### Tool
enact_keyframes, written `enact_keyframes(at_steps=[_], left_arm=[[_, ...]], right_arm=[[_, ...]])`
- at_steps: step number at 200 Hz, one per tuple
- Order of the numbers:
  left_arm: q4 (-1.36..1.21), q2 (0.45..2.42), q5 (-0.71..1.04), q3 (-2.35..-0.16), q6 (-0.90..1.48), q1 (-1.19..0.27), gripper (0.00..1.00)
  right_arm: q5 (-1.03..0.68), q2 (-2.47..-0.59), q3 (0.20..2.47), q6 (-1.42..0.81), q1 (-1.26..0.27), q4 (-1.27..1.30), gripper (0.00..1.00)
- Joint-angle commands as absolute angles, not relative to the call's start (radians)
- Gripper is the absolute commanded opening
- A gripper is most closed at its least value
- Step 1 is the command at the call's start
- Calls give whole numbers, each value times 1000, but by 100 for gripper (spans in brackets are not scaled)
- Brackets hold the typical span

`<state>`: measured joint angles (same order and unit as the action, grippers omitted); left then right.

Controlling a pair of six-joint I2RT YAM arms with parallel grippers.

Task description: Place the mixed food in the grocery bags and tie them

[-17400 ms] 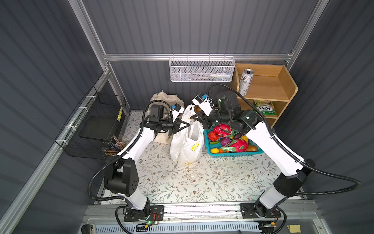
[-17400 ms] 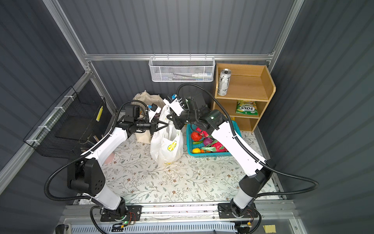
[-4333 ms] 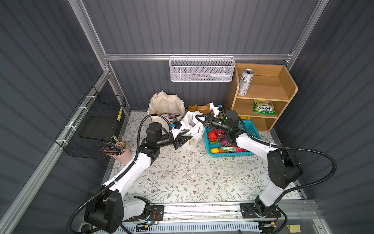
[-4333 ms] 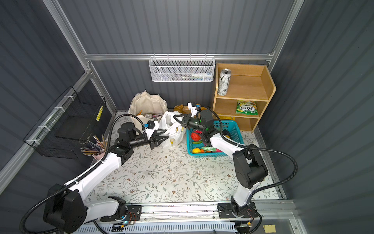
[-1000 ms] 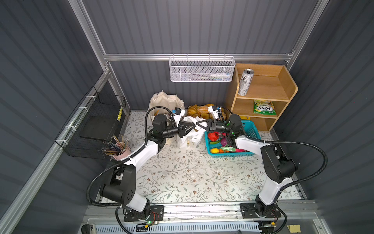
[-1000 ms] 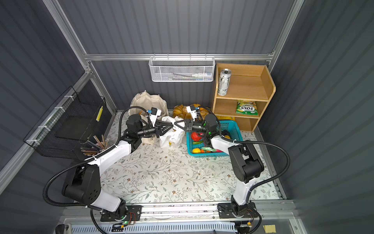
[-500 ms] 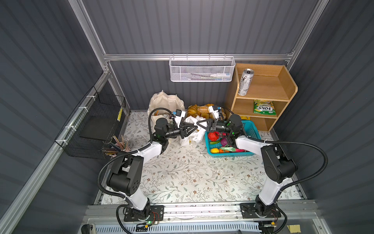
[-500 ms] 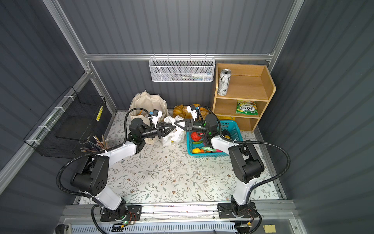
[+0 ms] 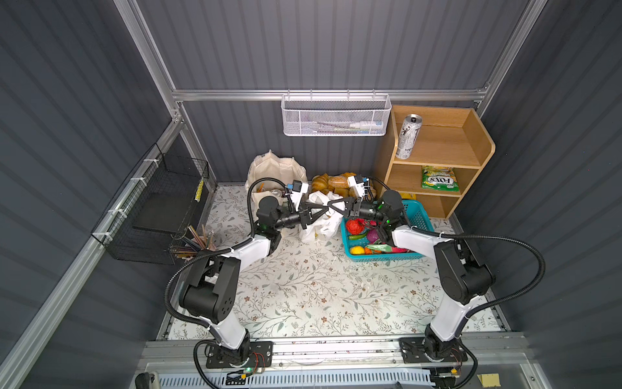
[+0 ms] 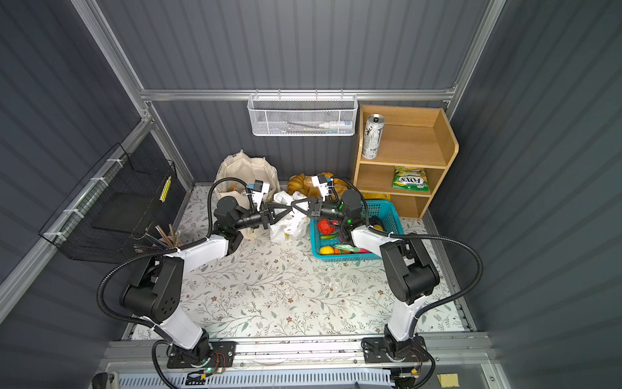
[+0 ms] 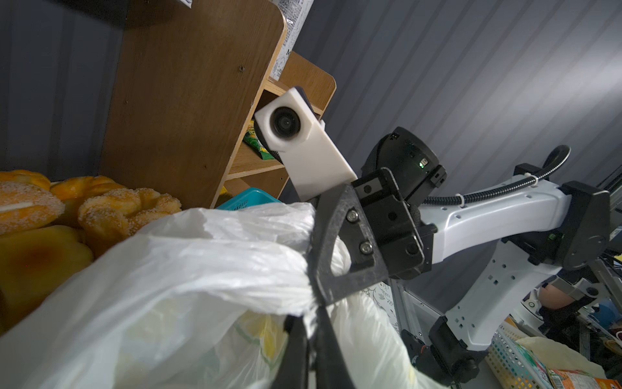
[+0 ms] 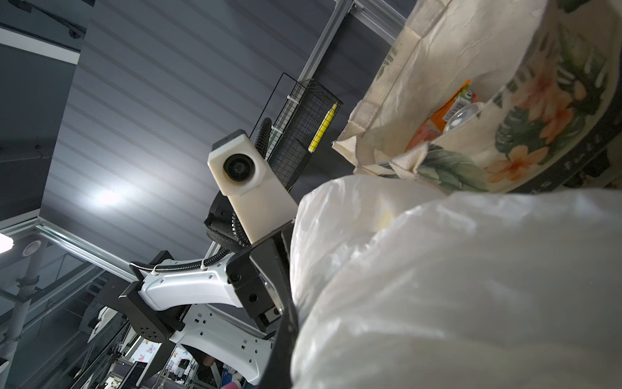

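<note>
Newly closed, the left gripper pinched the thin white lemon-printed plastic carrier beside the right gripper, also clamped on it, apparently for tying.

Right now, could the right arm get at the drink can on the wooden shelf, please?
Probably not: the right gripper is shut on the white plastic bag and would have to let go first. The drink can stands upright on the open top shelf, nothing in front.
</note>
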<state>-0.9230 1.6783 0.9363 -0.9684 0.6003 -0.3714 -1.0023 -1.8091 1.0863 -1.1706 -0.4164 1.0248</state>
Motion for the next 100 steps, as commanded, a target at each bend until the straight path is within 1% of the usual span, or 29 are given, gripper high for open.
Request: enact_keyframes(at_steps=[1,10,22,26,35,40,48,52,68,100], left_arm=[[-968,1695,927,-1000,617,-370,0],[-970,1694,921,-999,621,-370,0],[-971,1692,908,-995,623,-370,0],[-969,1690,900,-993,625,-370,0],[-971,1684,878,-983,622,-370,0],[-968,1680,864,-978,621,-370,0],[-952,1674,843,-976,615,-369,0],[-943,1672,833,-976,611,-370,0],[-895,1658,797,-976,588,-369,0],[-811,1628,747,-973,531,-369,0]], right_arm=[[-1026,-1784,1081,-1164,-423,1040,0],[-1025,-1780,1081,-1164,-421,1031,11],[-1017,-1770,1079,-1163,-417,1021,20],[-1014,-1765,1076,-1164,-414,1014,25],[-996,-1750,1065,-1164,-405,996,42],[-984,-1737,1055,-1164,-400,984,49],[-967,-1714,1036,-1164,-387,956,58],[-959,-1702,1027,-1163,-382,940,61],[-932,-1643,970,-1161,-360,883,68],[-900,-1524,851,-1160,-337,784,71]])
